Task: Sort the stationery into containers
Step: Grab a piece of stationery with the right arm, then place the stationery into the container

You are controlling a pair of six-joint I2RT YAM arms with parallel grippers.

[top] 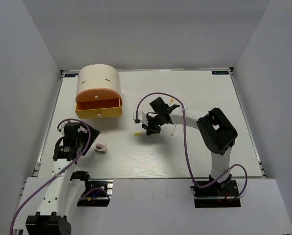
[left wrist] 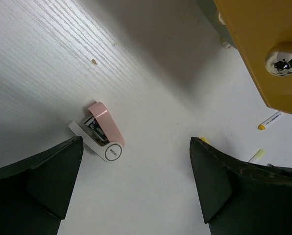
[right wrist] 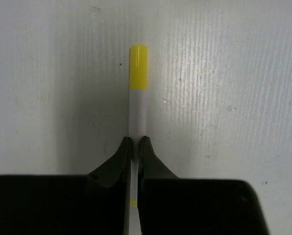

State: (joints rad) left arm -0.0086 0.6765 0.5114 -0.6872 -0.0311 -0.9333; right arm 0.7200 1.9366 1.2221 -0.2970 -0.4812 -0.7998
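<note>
My right gripper is shut on a thin white pen with a yellow cap; the cap points away from the fingers, just above the table. From above, this pen sticks out left of the right gripper, mid-table. A small grey-and-pink stapler lies on the table just ahead of my left finger. The left gripper is open with nothing between its fingers; from above it sits left of the stapler. The cream half-cylinder container stands back left, its yellow drawer pulled out.
Two more white-and-yellow pens lie near the right arm, one behind it and one in front. The yellow drawer's metal knob is close at the upper right of the left wrist view. White walls enclose the table on three sides.
</note>
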